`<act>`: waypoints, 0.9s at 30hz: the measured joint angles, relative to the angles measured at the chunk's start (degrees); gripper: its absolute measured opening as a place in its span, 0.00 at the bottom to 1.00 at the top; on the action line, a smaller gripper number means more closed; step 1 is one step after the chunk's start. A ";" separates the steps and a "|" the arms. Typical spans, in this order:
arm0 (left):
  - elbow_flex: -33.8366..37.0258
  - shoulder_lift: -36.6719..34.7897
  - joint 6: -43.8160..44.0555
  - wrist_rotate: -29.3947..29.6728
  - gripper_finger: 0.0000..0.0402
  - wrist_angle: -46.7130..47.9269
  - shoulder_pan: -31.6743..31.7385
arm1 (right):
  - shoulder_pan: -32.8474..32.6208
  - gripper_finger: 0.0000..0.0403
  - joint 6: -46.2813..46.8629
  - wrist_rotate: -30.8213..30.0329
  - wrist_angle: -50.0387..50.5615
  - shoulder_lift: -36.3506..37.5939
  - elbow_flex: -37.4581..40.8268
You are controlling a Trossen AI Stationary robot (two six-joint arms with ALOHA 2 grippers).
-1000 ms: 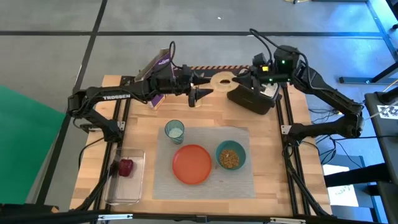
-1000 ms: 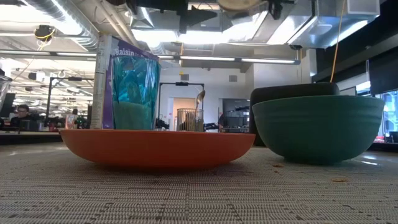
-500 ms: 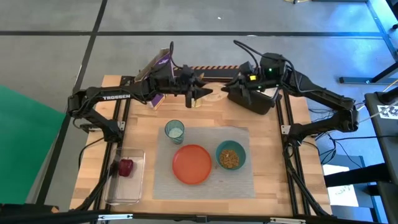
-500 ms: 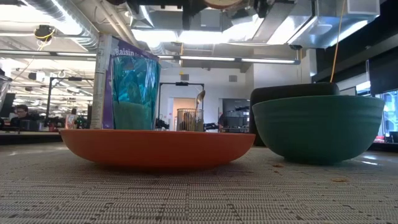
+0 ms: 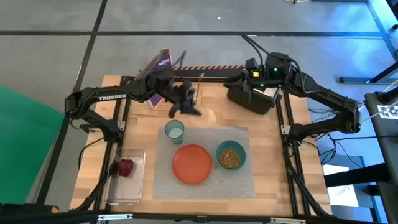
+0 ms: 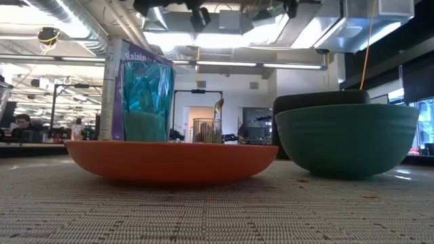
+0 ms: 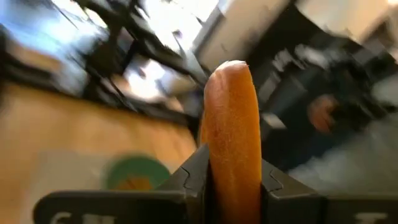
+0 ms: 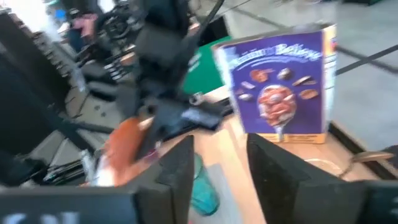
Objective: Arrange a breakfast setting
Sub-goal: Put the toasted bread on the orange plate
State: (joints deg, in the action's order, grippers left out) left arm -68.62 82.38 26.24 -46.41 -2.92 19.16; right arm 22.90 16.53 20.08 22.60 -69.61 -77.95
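On the grey placemat (image 5: pixel 205 180) rest the orange plate (image 5: pixel 191 164), the teal bowl (image 5: pixel 231 156) with brown cereal, and the pale blue cup (image 5: pixel 175 130). The red fruit (image 5: pixel 126 167) lies in a clear tray at the near left. My left gripper (image 5: pixel 185 104) hovers beyond the cup, shut on the bagel (image 7: pixel 230 124). The bagel (image 8: pixel 121 144) shows in the right wrist view too. My right gripper (image 8: pixel 221 177) stands open and empty over the black toaster (image 5: pixel 252 96). A gold spoon (image 6: pixel 218 106) stands in a holder behind the plate. My left gripper pinches the bagel between its two fingers, one on each flat face (image 7: pixel 214 171). The bagel stands edge-on and reaches well past the fingertips. It is lifted clear of the table.
The purple cereal box (image 5: pixel 158 67) stands at the far left, behind my left arm. The clear tray (image 5: pixel 127 186) lies along the near left edge. Bare wood shows between the placemat and the toaster.
The bagel, held at my right gripper a second ago, now goes with my left gripper. The left gripper has swung with it toward the table's near and left edges, turning as it goes. My right gripper has shifted a little toward the middle.
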 joint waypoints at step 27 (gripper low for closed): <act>-0.07 -12.56 30.31 45.78 0.08 38.11 -34.72 | 0.00 0.46 -4.57 -5.05 7.28 0.11 0.00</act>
State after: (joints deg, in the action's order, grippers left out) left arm -68.69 69.82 56.55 -0.63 35.19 -15.56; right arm 22.90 11.96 15.04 29.87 -69.49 -77.95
